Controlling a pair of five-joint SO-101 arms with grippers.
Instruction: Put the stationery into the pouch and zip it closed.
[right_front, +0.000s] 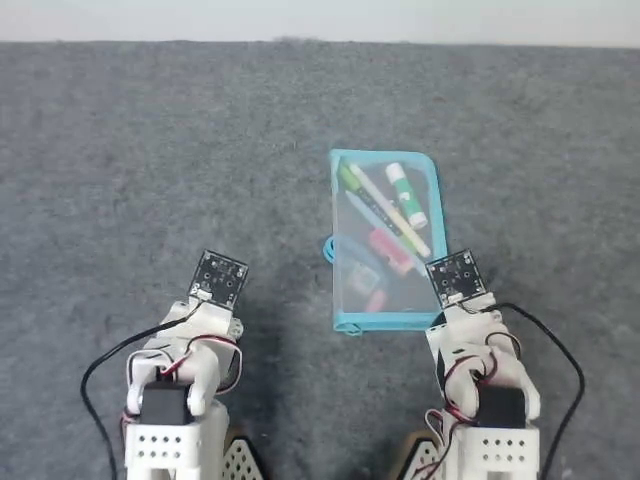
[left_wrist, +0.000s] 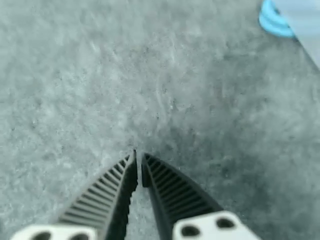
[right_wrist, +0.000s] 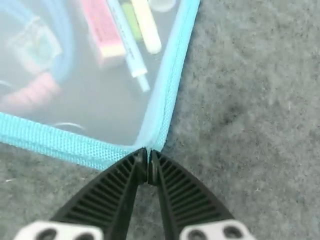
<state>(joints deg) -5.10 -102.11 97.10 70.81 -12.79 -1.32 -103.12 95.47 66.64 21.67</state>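
A grey felt-like table covering (right_front: 150, 150) runs back to a pale wall, with both arms standing at its near edge.

On the left, the left gripper (left_wrist: 139, 159) hangs over bare felt with its black ribbed jaws together and nothing between them. It is well apart from the task's things. A turquoise cord loop (left_wrist: 275, 20) sits at the far corner of its wrist view.

In the middle, slightly right, lies the flat clear plastic pouch with turquoise zip trim (right_front: 390, 321). The loop hangs off its left edge. The stationery is already inside: a white glue stick with a green cap (right_front: 407, 195), a long pen with a green end (right_front: 350, 180), a pink block eraser (right_front: 388, 250) and some smaller pink and blue pieces that I cannot identify. Nothing loose lies on the felt around the pouch.

On the right, the right gripper (right_wrist: 149, 156) has its jaws together, with the tips at the pouch's near right corner. They seem to touch the trim rather than clamp it.

The loading looks done. The zip trim appears drawn shut along the two edges in the right wrist view, but I cannot pick out the slider, so I cannot confirm full closure. At most, a last stretch of zip is left.
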